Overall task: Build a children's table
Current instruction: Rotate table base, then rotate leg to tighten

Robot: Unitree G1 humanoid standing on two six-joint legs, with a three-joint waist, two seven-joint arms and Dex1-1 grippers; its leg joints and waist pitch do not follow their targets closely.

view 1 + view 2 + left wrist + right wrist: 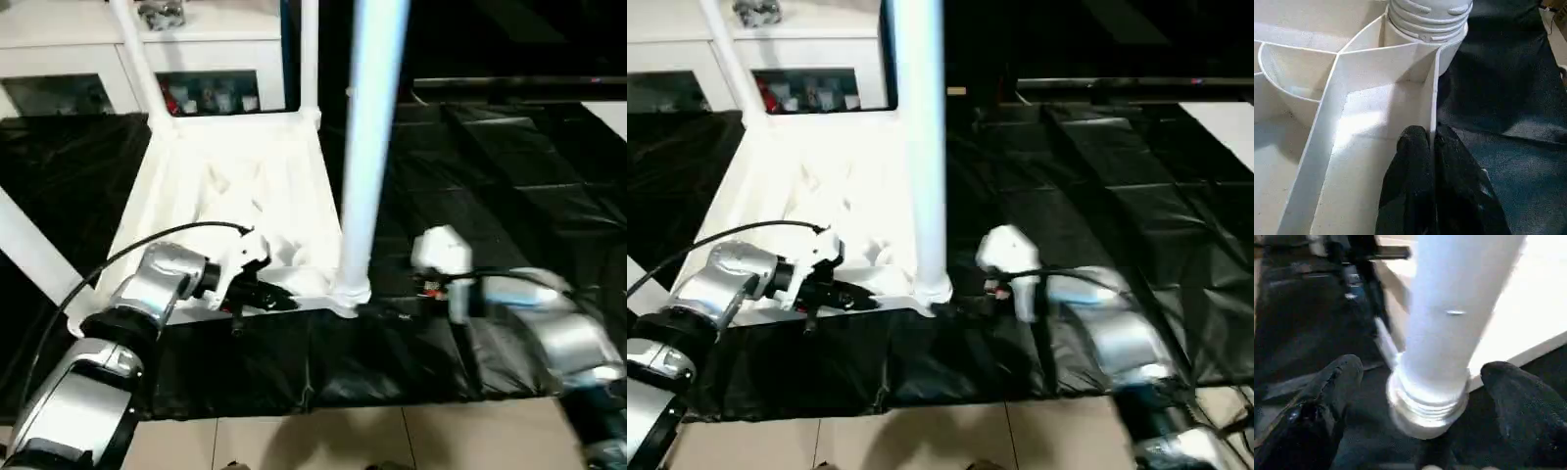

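The left gripper (1432, 147) is pinching the tabletop (235, 186) rim at lower centre (fingers closed on it); the right gripper (1422, 391) is gaping wide around the leg (1449, 318).

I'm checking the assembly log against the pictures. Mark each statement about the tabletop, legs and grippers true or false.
1. The tabletop lies underside up on black sheeting. True.
2. The left gripper is wide open above the tabletop. False: its fingers are shut on the tabletop's near edge wall.
3. The right gripper is open, one finger on each side of the near leg. True.
4. The near leg lies flat on the sheeting. False: it stands upright in a corner socket.
5. A white cabinet stands behind the tabletop. True.
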